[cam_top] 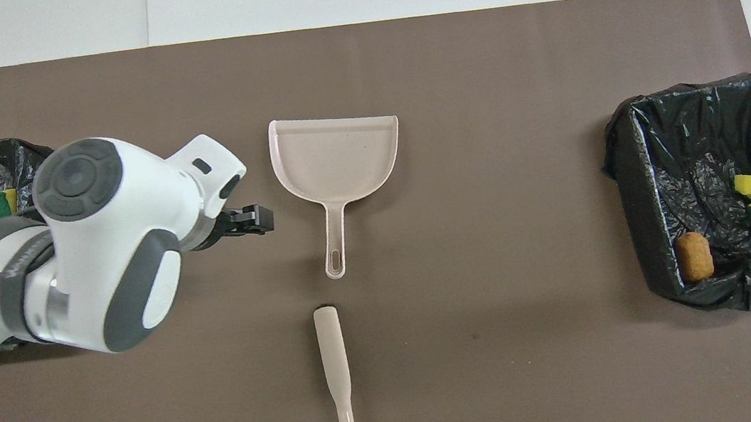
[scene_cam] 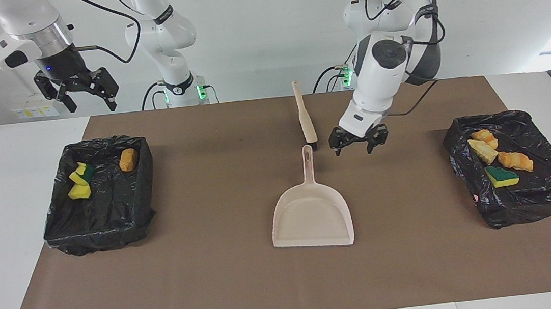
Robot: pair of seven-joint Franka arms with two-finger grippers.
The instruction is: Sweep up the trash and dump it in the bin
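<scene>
With the dustpan (scene_cam: 312,215) lying flat and empty at the middle of the brown mat (scene_cam: 227,282), and all visible trash (scene_cam: 499,160) in the two bins, the step in hand appears to be clearing the arm away from the set-down tools. The left gripper (scene_cam: 359,141) hangs over bare mat beside the dustpan handle, toward the left arm's end of the table, fingers apart and holding nothing; a clean exit means lifting clear without brushing the handle or the brush (scene_cam: 304,115), which lies nearer the robots, nearly in line with that handle. The right gripper (scene_cam: 78,90) waits raised above the bin (scene_cam: 98,193) at the right arm's end, fingers spread, empty. The dustpan is smooth, rigid beige plastic with a shallow walled scoop and a slim handle ending in a hanging slot. The bins (scene_cam: 518,170) are lined with crinkled, glossy black film. The trash is porous foam in irregular yellow and green-backed chunks, and tan-orange pieces of bread or pastry.
</scene>
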